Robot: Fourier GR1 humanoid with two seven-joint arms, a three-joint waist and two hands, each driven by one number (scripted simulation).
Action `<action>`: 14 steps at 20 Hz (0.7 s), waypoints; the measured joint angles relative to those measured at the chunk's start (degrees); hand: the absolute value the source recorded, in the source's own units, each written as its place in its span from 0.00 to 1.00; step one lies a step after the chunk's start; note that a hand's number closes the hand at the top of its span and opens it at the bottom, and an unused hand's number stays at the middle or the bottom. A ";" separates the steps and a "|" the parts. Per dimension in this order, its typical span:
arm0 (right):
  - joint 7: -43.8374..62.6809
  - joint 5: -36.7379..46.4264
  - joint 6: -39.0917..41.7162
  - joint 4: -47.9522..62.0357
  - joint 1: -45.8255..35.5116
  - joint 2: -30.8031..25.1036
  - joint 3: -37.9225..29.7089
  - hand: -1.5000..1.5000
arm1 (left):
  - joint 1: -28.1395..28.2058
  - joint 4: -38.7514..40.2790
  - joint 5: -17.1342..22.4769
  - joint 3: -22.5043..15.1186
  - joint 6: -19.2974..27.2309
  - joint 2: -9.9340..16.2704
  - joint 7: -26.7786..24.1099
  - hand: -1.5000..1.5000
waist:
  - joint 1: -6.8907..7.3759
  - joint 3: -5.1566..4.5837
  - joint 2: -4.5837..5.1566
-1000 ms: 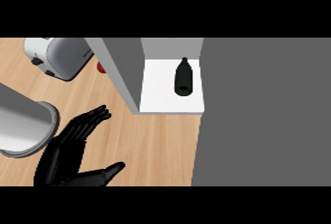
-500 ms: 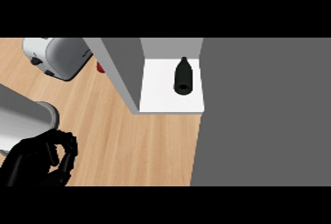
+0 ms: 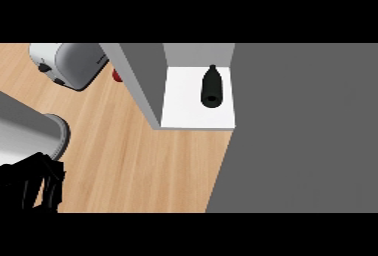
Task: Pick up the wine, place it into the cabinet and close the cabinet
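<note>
The left robot hand (image 3: 33, 182) shows at the lower left edge over the wooden counter (image 3: 140, 160), fingers curled and holding nothing, well apart from the dark wine bottle (image 3: 211, 87) on the white cabinet shelf (image 3: 184, 107), with a toaster (image 3: 70, 62) beyond.

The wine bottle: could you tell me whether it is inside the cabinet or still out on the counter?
Inside: the wine bottle lies on the cabinet's white shelf, beside its grey side wall.
</note>
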 measured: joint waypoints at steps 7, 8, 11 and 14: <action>7.25 -0.80 -2.08 2.16 -12.01 3.85 1.60 1.00 | 1.17 0.39 1.53 2.32 -3.67 0.87 0.10 1.00 | 0.60 -0.10 -0.06; 8.26 -0.94 -2.54 2.90 -14.04 4.83 2.11 1.00 | 0.69 0.99 1.23 2.21 -3.75 0.61 0.14 1.00 | 0.50 -0.10 -0.07; 12.50 -2.35 -5.33 4.26 -20.00 8.05 4.66 1.00 | 1.15 0.53 2.29 3.84 -5.09 1.37 0.69 1.00 | 0.58 -0.10 -0.14; 15.93 -2.92 -12.35 5.71 -28.04 10.60 9.45 1.00 | 1.86 0.98 2.29 4.48 -6.17 1.20 0.52 1.00 | 0.62 -0.12 -0.21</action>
